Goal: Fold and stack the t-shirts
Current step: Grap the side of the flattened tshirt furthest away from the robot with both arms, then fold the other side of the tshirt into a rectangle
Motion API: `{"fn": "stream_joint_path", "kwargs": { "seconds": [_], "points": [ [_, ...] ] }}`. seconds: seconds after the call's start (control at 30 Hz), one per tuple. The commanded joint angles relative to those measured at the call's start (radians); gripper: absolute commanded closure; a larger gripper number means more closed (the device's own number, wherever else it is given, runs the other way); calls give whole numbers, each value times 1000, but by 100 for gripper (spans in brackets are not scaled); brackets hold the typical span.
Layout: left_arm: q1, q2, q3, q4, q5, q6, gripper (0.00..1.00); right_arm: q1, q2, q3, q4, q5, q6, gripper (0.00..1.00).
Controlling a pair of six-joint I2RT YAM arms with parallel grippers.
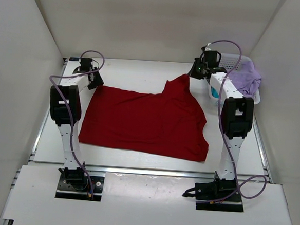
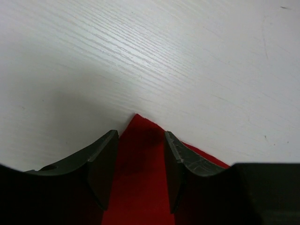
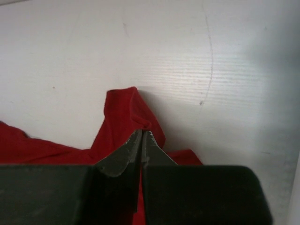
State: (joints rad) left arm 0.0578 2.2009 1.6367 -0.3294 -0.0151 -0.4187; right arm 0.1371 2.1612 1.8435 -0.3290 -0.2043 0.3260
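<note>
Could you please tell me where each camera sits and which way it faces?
Top external: above and behind the bases, looking down on the table, red t-shirt and basket; left arm and right arm show whole.
Left wrist: on that wrist, facing down at a shirt corner; open left end effector frames it.
Right wrist: likewise, facing the table; right end effector shut on bunched fabric.
All three share the red t-shirt.
</note>
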Motion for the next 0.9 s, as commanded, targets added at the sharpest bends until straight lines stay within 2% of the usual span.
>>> {"fn": "stream_joint_path", "kwargs": {
  "seconds": [0.0,0.1,0.23,0.5,0.6,0.7,0.87],
  "points": [
    [-4,11,83,-49,-3,21,46,10,-3,22,7,6,-28,100],
    [-16,31,123,-66,-29,21,47,10,-21,-32,42,-15,-16,99],
    [-18,72,173,-111,-28,37,58,12,-50,-87,79,-21,-5,100],
    [1,60,150,-100,-17,23,76,-2,-76,-101,90,-40,13,100],
    [2,63,152,-105,-20,31,84,-5,-90,-118,100,-46,11,100],
    [2,57,150,-97,-23,18,99,-11,-120,-141,108,-52,12,100],
    [4,-1,95,-50,-17,-3,100,-22,-185,-199,114,-70,22,100]
  ]
}}
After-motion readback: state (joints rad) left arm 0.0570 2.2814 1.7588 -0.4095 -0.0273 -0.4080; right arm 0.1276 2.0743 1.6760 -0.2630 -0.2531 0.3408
